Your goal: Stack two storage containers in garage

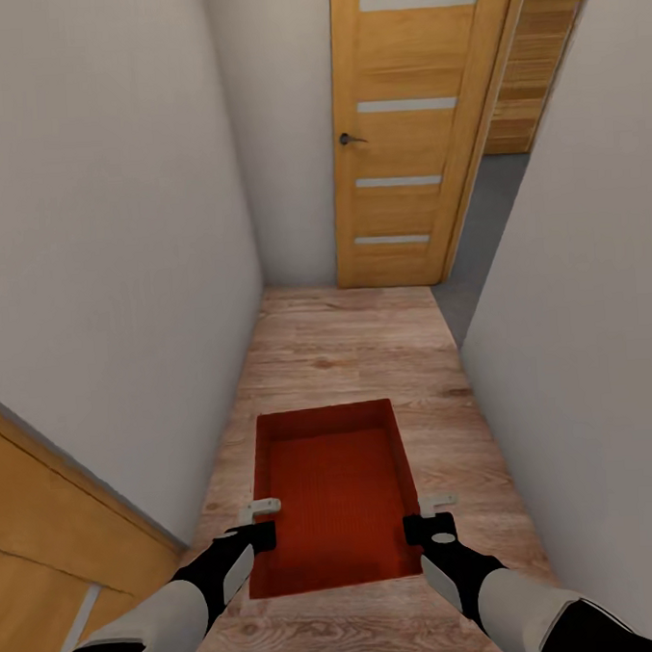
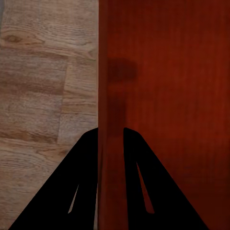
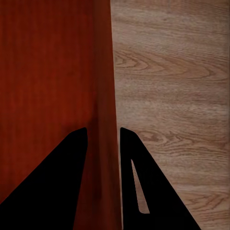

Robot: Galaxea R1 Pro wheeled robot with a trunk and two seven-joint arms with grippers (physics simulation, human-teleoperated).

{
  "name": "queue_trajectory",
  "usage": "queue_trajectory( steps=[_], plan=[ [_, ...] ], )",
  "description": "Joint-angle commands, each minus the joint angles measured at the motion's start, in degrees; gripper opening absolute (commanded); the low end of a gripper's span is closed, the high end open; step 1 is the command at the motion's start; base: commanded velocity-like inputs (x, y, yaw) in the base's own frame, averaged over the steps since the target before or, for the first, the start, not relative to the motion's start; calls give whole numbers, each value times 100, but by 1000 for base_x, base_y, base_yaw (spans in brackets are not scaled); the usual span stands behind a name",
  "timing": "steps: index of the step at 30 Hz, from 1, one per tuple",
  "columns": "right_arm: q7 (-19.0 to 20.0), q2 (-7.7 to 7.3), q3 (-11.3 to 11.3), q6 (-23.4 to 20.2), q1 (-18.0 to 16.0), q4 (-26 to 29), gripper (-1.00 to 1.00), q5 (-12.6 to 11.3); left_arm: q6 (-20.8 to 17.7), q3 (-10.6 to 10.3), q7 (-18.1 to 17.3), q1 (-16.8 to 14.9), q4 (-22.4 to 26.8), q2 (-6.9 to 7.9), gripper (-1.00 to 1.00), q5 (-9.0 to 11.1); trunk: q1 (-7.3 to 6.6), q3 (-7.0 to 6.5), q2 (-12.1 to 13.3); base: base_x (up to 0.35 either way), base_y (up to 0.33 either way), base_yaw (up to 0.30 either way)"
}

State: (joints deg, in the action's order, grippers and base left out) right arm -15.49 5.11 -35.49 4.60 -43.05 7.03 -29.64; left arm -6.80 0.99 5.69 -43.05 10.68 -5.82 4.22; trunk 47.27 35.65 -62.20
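Bin (image 1: 337,499): orange-red plastic, finely ribbed inner walls and base, dull sheen. Corridor floor (image 1: 347,354): light wood planks with visible grain and knots, matt. Door (image 1: 410,128): honey-coloured wood veneer, smooth, with pale frosted strips and a dark metal handle (image 1: 351,139). Walls (image 1: 98,234): plain white, smooth, matt. Left end effector (image 2: 111,136) and right end effector (image 3: 103,136): black, matt fingers.

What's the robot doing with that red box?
It's carrying one orange-red storage container down a narrow hallway, over the wood-plank floor. The left gripper pinches the bin's left wall and the right gripper pinches its right wall. A wooden door stands ahead, with grey floor beside it.
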Motion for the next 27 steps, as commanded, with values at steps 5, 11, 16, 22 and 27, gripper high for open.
queue_trajectory(
  steps=[5,11,16,22,27],
  plan=[
    [-33,-19,253,41,-10,0,-100,2,-40,-156,64,7,4,55,-100,-27,3,4,-3,323,0,-79],
    [-28,-19,253,42,-10,0,-100,2,-40,-156,64,7,5,55,-100,-27,3,4,-3,323,0,-9],
    [-32,-19,253,41,-10,0,-100,2,-40,-157,64,7,4,55,-100,-27,3,4,-3,323,0,0],
    [-29,-19,253,41,-10,0,-100,2,-40,-158,64,7,4,55,-100,-27,3,4,-3,323,0,0],
    [-33,-19,253,41,-10,0,-100,2,-40,-158,64,7,5,55,-100,-27,3,4,-3,323,0,0]
  ],
)
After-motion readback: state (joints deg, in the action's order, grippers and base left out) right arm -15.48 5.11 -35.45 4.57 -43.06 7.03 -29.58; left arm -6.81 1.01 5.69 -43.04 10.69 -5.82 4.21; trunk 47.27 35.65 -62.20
